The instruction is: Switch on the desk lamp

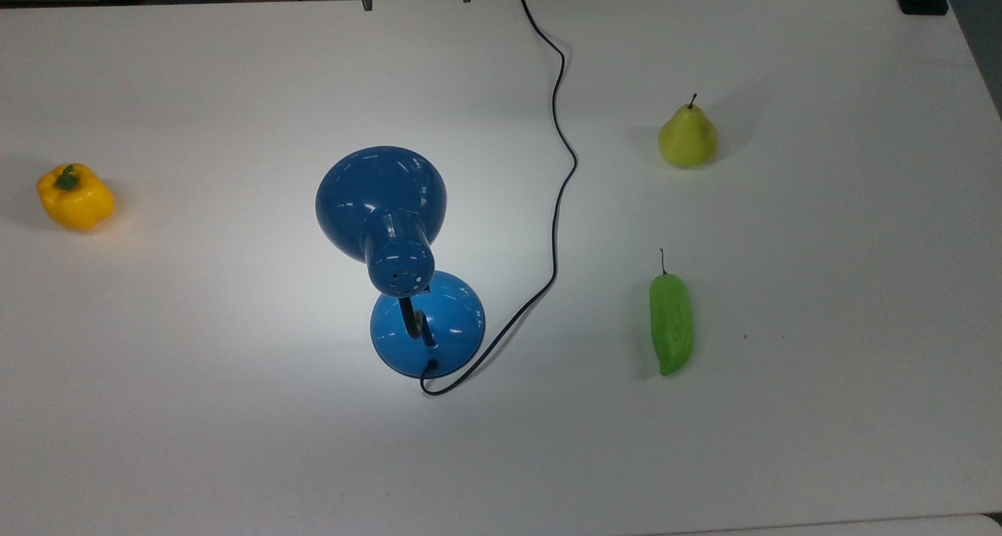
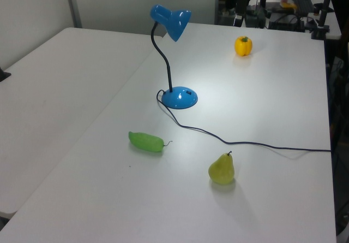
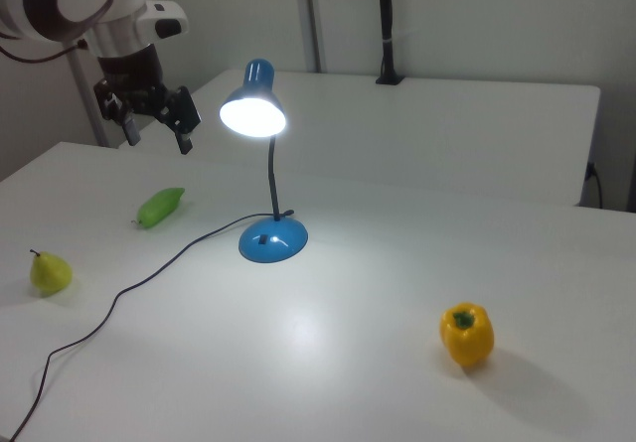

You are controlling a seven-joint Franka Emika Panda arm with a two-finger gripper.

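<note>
lamp [image 3: 260, 114]: stands mid bench [image 3: 417, 382], lit, bulb glowing down | end effector [image 3: 154, 124]: fingers apart, holding nothing, up in the air beside the shade | task: looks done, so it can stay clear

desk lamp [image 1: 399, 270] mid-table [image 1: 783, 442] | top view's left: bell pepper [image 1: 74, 198] | right: pear [image 1: 687, 137]

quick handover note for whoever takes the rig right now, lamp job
Claw: open, empty, up in the air, apart from the desk lamp, toward the right view's left.
Lamp: upright mid-table, shade lit and glowing in the right view, bright pool on the table beside its base. Cord runs off the table's far edge in the top view.
Done: lamp is on.
Left: nothing on the lamp; perhaps park the arm.
Yellow pepper, pear, green pepper lie clear of it.
</note>
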